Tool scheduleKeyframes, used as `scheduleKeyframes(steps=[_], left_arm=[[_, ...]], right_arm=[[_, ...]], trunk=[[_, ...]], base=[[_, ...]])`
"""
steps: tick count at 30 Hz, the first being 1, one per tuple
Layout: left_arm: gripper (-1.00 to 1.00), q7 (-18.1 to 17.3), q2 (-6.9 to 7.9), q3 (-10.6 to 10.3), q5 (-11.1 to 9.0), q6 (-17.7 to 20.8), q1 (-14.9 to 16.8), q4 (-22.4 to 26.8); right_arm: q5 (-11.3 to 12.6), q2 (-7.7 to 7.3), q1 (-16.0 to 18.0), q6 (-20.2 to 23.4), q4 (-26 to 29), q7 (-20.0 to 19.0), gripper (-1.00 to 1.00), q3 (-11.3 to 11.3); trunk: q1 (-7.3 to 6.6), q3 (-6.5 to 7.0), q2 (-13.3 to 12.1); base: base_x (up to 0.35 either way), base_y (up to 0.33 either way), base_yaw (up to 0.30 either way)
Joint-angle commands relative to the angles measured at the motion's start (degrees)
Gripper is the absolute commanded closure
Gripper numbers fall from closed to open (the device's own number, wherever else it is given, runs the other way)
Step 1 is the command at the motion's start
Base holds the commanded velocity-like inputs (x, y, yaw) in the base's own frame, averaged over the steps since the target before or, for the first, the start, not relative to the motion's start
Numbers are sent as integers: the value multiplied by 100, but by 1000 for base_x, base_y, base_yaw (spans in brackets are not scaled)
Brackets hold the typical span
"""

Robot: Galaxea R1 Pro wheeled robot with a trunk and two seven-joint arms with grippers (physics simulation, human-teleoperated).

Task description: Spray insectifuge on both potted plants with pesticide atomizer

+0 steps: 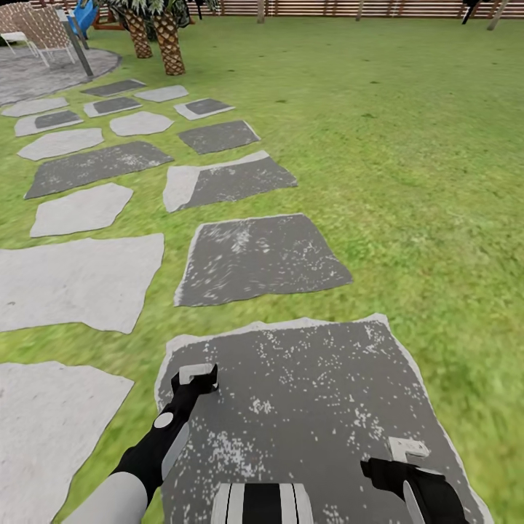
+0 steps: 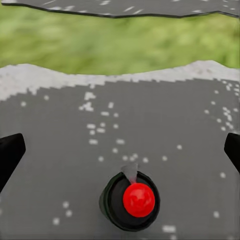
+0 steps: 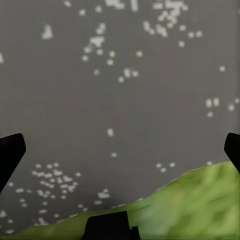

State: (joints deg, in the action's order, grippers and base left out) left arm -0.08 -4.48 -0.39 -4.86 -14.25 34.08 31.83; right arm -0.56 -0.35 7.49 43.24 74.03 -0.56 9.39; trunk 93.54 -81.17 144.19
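Note:
The pesticide atomizer [image 2: 131, 200], a black bottle with a red top, stands upright on a dark speckled paving slab [image 1: 306, 407] and shows from above in the left wrist view. My left gripper [image 2: 120, 155] hangs above it, open, with the bottle apart from both fingers. In the head view the left gripper [image 1: 195, 377] is over the slab's far left corner. My right gripper [image 1: 407, 457] is open over the slab's right side, near the grass edge [image 3: 200, 200]. The potted plants are out of view.
The garden's lawn [image 1: 407, 145] stretches ahead and right. Grey and dark paving slabs [image 1: 255, 258] lead away to the upper left. A palm trunk [image 1: 169, 44] and a wicker chair [image 1: 44, 29] stand far left, with the wooden slat fence [image 1: 349, 7] behind.

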Motion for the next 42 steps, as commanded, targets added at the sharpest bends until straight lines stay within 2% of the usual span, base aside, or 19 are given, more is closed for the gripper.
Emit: scheduleKeyframes(steps=[1,3,8,14,19,23,26,42], left_arm=[[-100,-1,-1,-5,-50,-17,2,-5],[-100,-1,-1,-5,-50,-17,2,-8],[-100,-1,-1,-5,-50,-17,2,-10],[-100,-1,-1,-5,-50,-17,2,-10],[-100,-1,-2,-5,-50,-17,2,-10],[-100,-1,-8,-5,-50,-16,2,-10],[-100,-1,-9,-11,-50,-17,2,-10],[-100,-1,-9,-5,-50,-17,3,-10]], right_arm=[[-6,0,3,29,6,-6,-100,1],[-6,0,4,29,6,-6,-100,1],[-6,0,4,28,6,-6,-100,1],[-6,0,4,27,6,-6,-100,1],[-6,0,4,27,6,-6,-100,1],[-6,0,5,29,6,-6,-100,1],[-6,0,4,28,6,-6,-100,1],[-6,0,2,29,6,-6,-100,1]], trunk=[[-1,-6,1],[-1,-9,1],[12,-121,8],[12,-121,8],[25,-232,15],[25,-232,15],[32,-299,19],[32,-299,19]], base=[[0,0,0],[0,0,0],[0,0,0],[0,0,0],[0,0,0],[0,0,0],[0,0,0],[0,-34,0]])
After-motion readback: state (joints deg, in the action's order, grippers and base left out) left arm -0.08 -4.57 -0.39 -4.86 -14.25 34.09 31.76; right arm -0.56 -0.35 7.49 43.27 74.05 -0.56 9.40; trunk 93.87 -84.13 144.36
